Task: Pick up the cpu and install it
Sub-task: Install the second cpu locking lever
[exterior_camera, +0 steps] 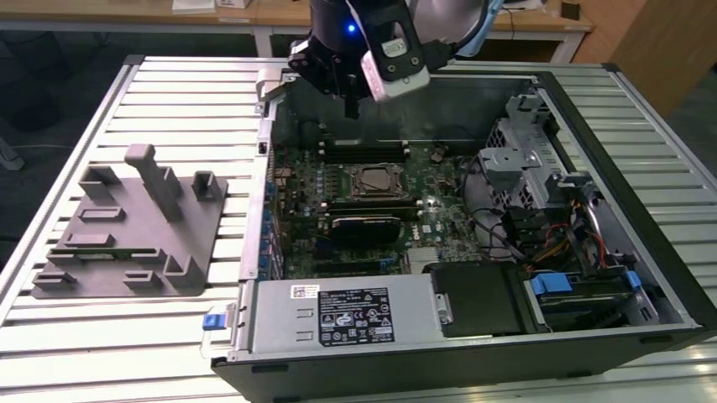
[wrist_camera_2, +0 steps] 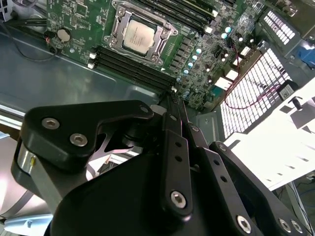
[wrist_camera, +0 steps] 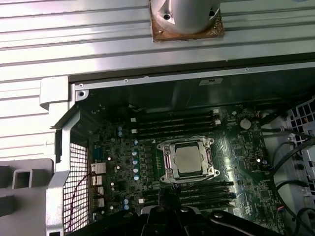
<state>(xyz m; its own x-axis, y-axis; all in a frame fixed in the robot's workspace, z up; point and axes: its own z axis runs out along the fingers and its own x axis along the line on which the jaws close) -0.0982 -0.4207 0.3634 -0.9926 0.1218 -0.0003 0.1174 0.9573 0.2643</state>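
Cpu [wrist_camera: 186, 159] seated in motherboard socket [wrist_camera: 168, 166] inside open PC case [exterior_camera: 661, 277], silver top showing in both wrist views. Hand [wrist_camera_2: 172, 93] above case's rear edge, fingers pressed together, holding nothing. Placement looks done; retention frame latching unclear.

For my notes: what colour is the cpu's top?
Pale silver cpu, best in the second wrist view.

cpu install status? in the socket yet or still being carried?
Looks mostly done: the cpu lies flat in the motherboard socket, seen in both wrist views. In hand: nothing. The gripper hangs above the open computer case, fingers together with no chip between them. Left: whether the socket's metal frame is latched cannot be told.
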